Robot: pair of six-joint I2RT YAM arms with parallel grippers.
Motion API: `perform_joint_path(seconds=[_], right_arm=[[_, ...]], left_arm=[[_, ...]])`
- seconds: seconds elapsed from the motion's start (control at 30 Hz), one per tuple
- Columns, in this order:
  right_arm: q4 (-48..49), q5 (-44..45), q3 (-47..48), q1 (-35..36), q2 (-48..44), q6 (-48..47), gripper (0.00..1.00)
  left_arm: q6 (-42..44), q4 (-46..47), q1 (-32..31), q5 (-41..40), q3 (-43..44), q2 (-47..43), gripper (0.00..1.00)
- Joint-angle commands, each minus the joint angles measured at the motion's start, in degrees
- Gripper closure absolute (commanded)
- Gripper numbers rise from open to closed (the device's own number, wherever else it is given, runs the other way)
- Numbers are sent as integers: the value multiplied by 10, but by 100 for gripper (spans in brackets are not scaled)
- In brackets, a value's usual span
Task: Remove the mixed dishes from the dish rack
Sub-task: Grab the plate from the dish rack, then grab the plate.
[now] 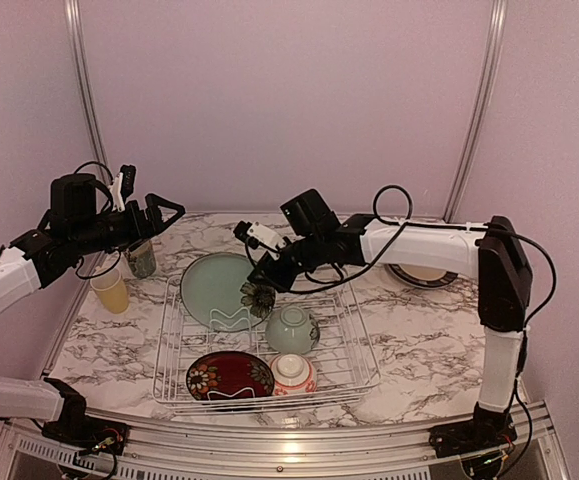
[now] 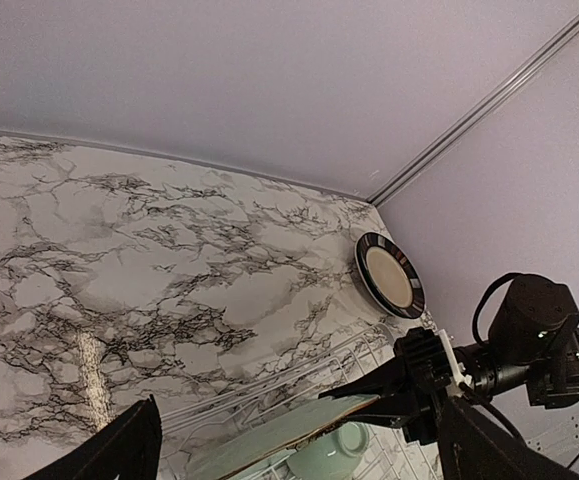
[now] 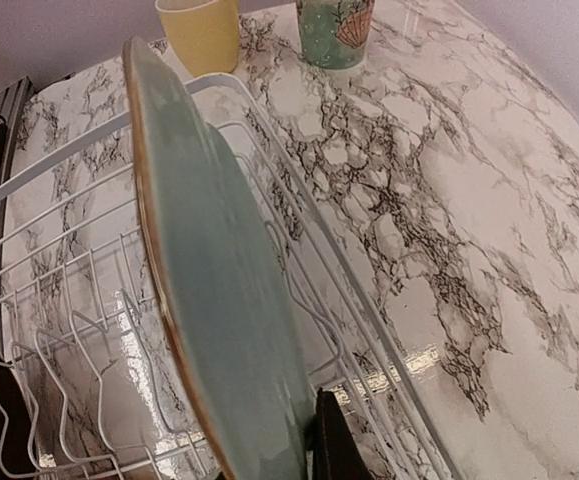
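**Right wrist view:** the bottom edge is cutting off the teal plate (image 3: 219,300), which is hiding all but one finger (image 3: 327,445) of the right gripper (image 3: 307,452). The top edge is cropping the yellow cup (image 3: 201,35) and the patterned cup (image 3: 336,30).

**Left wrist view:** the bottom edge is cropping the fingers (image 2: 109,450) of the left gripper (image 2: 299,402) and the green bowl (image 2: 334,462).

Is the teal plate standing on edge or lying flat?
On edge, leaning. The right wrist view shows the teal plate nearly edge-on above the dish rack wires, the right gripper shut on its rim.
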Motion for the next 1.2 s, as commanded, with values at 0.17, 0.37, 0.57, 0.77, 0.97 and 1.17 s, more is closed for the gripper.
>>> perform_joint_path(seconds=[0.17, 0.37, 0.57, 0.77, 0.97, 1.17], right_arm=[[76, 61, 7, 2, -110, 21, 100], [107, 101, -19, 2, -153, 24, 100], [162, 113, -68, -7, -204, 50, 100], [232, 49, -135, -70, -260, 150, 100], [342, -89, -237, -200, -300, 324, 100], [436, -150, -331, -338, -340, 481, 100]], left_arm=[[5, -1, -1, 4, 6, -2, 1], [3, 0, -2, 5, 8, -1, 1], [1, 2, -2, 6, 11, 2, 1], [0, 2, -1, 6, 12, 4, 1], [2, -1, -2, 5, 9, 2, 1], [6, -4, -2, 5, 10, 3, 1]])
